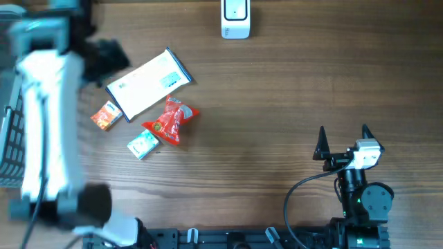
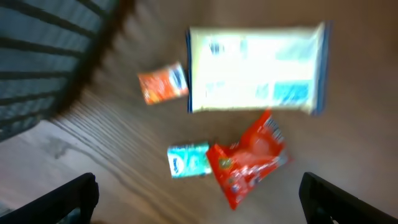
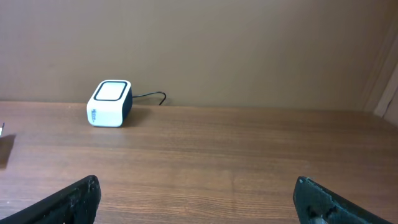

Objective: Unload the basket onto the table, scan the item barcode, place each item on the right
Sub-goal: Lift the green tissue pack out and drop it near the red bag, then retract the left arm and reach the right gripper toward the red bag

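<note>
Left tool [image 2: 199,198] noted wide open, nothing held, over items on the bench [image 1: 277,104]: white pack [image 1: 149,83], orange packet [image 1: 106,115], teal packet [image 1: 142,144], red pouch [image 1: 169,121]. Right tool [image 1: 342,142] wide open, empty. Scanner [image 1: 235,19] well apart. Risk judged: red pouch touches teal packet, so both could be pinched together

Left arm [image 1: 45,117]: a long white link between black joints, blurred. Right arm [image 1: 367,200]: black, with a white wrist block [image 1: 367,153], pointed black fingers [image 1: 322,145] and a looping black cable [image 1: 288,211].
</note>
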You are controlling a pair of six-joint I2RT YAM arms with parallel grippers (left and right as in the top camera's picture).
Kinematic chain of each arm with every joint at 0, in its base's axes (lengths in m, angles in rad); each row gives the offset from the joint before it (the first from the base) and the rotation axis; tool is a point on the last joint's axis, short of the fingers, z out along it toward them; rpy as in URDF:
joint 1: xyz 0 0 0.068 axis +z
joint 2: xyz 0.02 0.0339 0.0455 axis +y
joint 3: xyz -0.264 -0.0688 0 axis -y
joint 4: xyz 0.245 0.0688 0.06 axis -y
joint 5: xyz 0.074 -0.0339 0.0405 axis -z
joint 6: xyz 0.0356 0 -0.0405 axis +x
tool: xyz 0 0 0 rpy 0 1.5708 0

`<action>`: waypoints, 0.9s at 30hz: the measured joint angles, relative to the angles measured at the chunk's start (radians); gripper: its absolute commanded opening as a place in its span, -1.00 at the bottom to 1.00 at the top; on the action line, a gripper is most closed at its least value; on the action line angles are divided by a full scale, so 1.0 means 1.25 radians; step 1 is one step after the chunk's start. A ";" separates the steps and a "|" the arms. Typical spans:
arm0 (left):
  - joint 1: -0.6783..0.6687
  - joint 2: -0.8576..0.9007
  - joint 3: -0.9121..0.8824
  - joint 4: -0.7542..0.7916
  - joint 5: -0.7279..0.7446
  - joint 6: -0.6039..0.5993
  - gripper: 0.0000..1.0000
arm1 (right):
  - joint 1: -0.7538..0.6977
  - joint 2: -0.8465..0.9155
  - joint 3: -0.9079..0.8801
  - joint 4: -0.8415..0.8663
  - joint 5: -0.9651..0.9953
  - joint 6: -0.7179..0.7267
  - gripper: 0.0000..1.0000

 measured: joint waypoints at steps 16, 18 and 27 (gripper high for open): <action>0.322 -0.395 0.029 -0.034 0.024 -0.052 1.00 | 0.000 0.000 0.000 0.014 0.003 -0.016 0.99; 0.322 -0.400 0.029 -0.034 0.025 -0.052 1.00 | 0.000 0.000 0.000 0.038 -0.037 0.007 0.99; 0.322 -0.414 0.029 -0.034 0.025 -0.054 1.00 | 0.000 0.000 0.000 0.100 -0.462 0.615 0.99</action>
